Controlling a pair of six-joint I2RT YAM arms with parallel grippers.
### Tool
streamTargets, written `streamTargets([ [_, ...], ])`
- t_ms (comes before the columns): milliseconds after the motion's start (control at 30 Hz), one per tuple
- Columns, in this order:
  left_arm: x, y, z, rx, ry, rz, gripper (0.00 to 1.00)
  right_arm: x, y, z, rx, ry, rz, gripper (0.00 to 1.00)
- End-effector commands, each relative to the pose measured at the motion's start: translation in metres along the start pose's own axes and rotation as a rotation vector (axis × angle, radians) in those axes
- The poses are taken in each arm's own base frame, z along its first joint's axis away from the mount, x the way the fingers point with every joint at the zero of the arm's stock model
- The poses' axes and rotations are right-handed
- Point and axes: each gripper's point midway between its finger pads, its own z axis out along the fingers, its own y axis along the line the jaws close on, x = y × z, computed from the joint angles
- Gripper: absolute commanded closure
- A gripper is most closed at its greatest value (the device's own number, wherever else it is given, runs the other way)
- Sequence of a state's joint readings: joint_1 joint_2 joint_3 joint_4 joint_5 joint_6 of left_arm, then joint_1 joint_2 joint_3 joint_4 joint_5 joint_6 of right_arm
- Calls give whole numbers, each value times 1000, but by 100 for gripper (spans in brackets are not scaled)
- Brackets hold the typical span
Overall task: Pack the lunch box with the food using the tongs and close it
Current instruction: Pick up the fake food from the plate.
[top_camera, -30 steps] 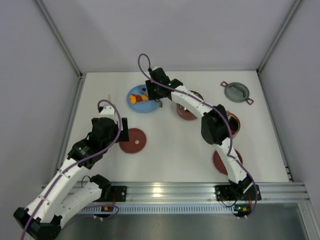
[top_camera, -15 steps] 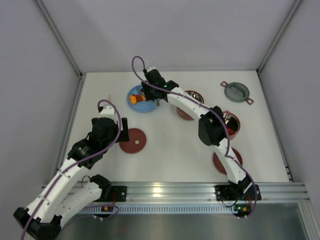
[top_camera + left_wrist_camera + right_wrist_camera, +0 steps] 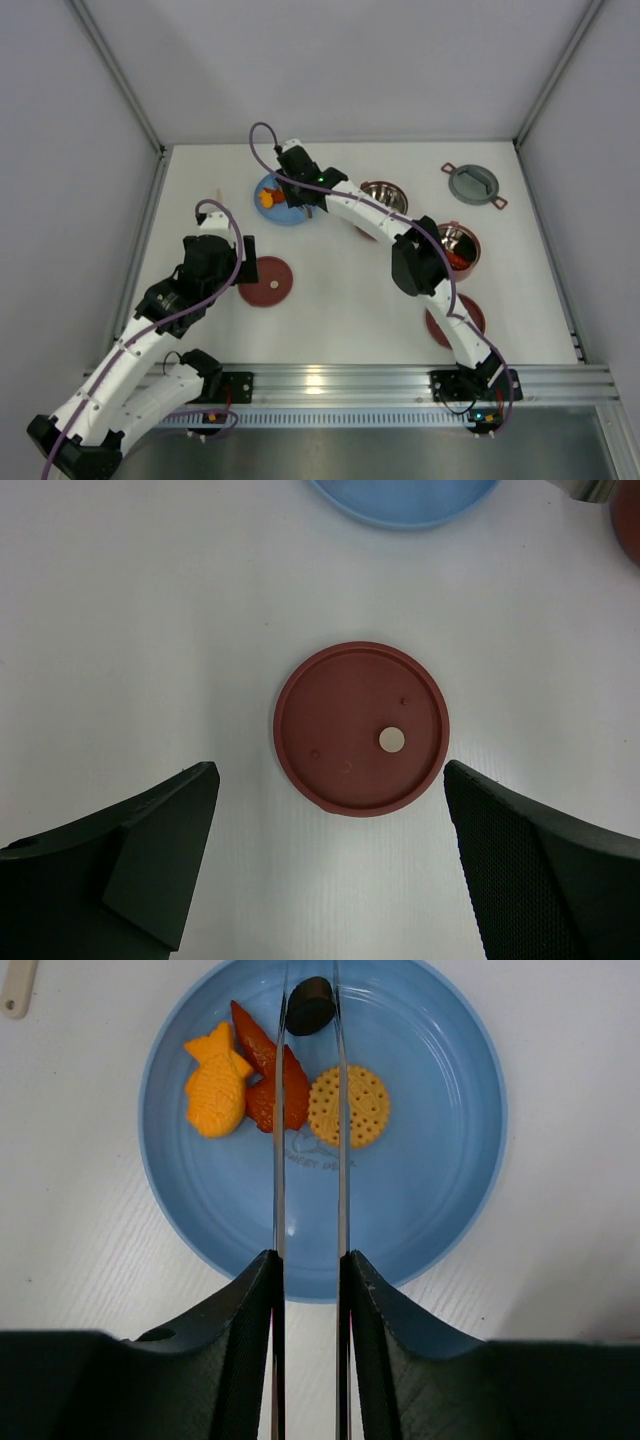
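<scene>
My right arm has reached further left over the blue plate (image 3: 440,1160). My right gripper (image 3: 308,1270) clamps the tongs (image 3: 279,1160), whose tips flank the black piece (image 3: 309,1005) near the plate's rim. It looks light and probably slippery, so I pinch its sides. Only the top view shows both lunch box bowls (image 3: 384,195), well apart. My left gripper (image 3: 328,780) gapes above a disc lid (image 3: 350,710).

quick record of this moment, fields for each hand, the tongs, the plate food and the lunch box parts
right hand: closed on the tongs, above the blue plate
tongs tips: either side of the black piece
other plate food: orange fish shape, red strips, round biscuit
left hand: open, holding nothing, above a dark-red lid
far bowl: uncovered
near bowl: uncovered
grey cover: off, on the table
</scene>
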State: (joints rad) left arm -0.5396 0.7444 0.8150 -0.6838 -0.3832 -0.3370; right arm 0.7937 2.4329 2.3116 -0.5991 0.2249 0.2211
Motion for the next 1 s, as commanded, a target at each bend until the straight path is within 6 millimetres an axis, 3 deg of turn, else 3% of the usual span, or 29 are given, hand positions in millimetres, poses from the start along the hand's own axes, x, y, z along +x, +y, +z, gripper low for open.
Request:
streamTargets([
  [0,-8,0,-2,-1,-27,0,1,-29,-1,-16,8,-69,10,69],
  [367,-7,0,-1,-5,-26,1,1,-40,-7,-49,10,-91,36,81],
  [667,-7,1,-1,-7,-26,1,1,-65,-15,-97,7,-160,64,83],
  [800,-7,0,-1,-3,-26,1,1,-75,-25,-129,29,-196,84,83],
  [967,-7,0,-1,-2,-25,2,1,-61,-50,-161,121,-172,108,83],
])
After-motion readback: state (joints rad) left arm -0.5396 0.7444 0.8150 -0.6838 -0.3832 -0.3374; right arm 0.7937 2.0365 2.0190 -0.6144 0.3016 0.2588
